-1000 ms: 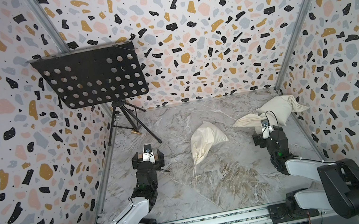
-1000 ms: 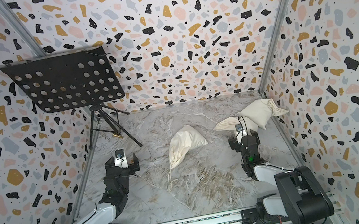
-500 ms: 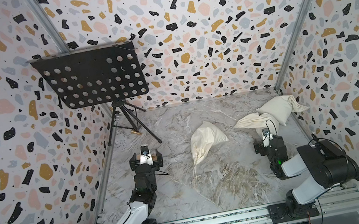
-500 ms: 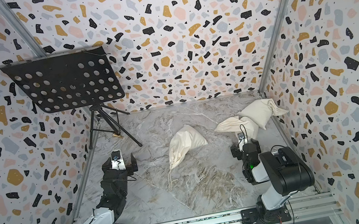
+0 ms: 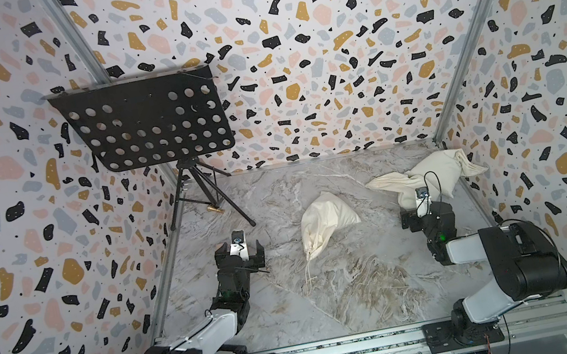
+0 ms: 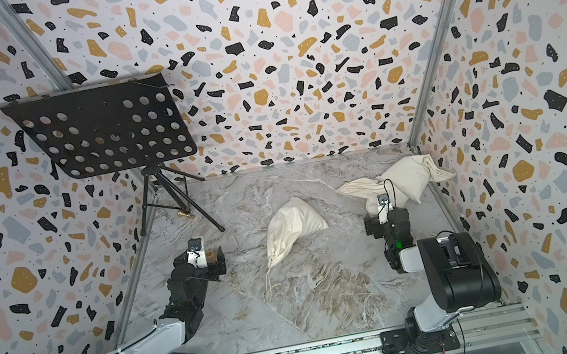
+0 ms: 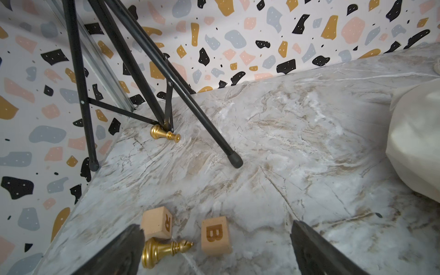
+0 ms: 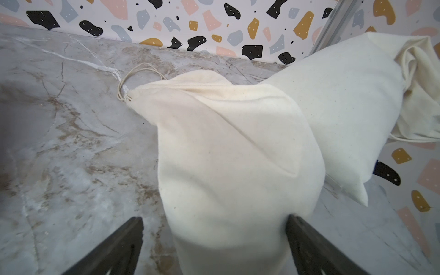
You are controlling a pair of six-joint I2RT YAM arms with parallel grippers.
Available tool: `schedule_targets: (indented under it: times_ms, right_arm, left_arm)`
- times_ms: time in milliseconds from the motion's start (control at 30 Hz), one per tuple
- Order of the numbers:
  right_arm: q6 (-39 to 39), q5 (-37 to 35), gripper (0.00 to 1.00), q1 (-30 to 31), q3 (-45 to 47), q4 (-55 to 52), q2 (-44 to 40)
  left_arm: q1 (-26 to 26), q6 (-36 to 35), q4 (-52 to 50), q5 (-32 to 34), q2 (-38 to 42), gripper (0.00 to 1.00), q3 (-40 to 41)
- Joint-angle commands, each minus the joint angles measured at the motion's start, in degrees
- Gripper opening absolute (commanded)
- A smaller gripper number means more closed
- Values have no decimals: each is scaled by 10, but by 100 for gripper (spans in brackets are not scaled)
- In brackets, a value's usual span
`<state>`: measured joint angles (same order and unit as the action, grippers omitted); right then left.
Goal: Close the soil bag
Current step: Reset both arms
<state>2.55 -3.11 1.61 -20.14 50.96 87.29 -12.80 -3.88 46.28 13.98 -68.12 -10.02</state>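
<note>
Soil bag [image 5: 325, 220]: on its side mid-tabletop [image 5: 374, 299], between the arms and well apart from both; neck narrowed, cords [image 5: 308, 280] trailing slack toward the robot base, so judged not yet cinched. Left gripper [image 7: 214, 228]: spread wide, empty, over two letter blocks [image 7: 215, 235] and a gold chess piece [image 7: 162, 250]; right gripper [image 8: 214, 219]: spread wide either side of a different cream sack [image 8: 238, 154], pinching nothing. Judged next: bring both to the cords; pull away from the neck.

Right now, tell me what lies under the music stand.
A gold chess piece lies on its side on the table, between the legs of the stand, by the foot of its centre pole. Nothing else shows there. The corner behind the legs is partly hidden.
</note>
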Motion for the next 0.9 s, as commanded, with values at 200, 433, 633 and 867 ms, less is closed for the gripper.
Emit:
schedule_targets:
  times_ms: [200,433,633,867]
  right_arm:
    - [-8,10,100,-1,-4,-11,-7]
    - [-8,10,100,-1,-4,-15,-8]
    - [-8,10,100,-1,-4,-14,-7]
    - [-8,10,100,-1,-4,-14,-7]
  left_arm:
    - [59,31,31,-59,-138,100,-79]
    - [68,31,-3,-92,-116,100,-80]
    - [68,27,-19,-103,-115,100,-86]
    - [67,22,-21,-114,-117,100,-88]
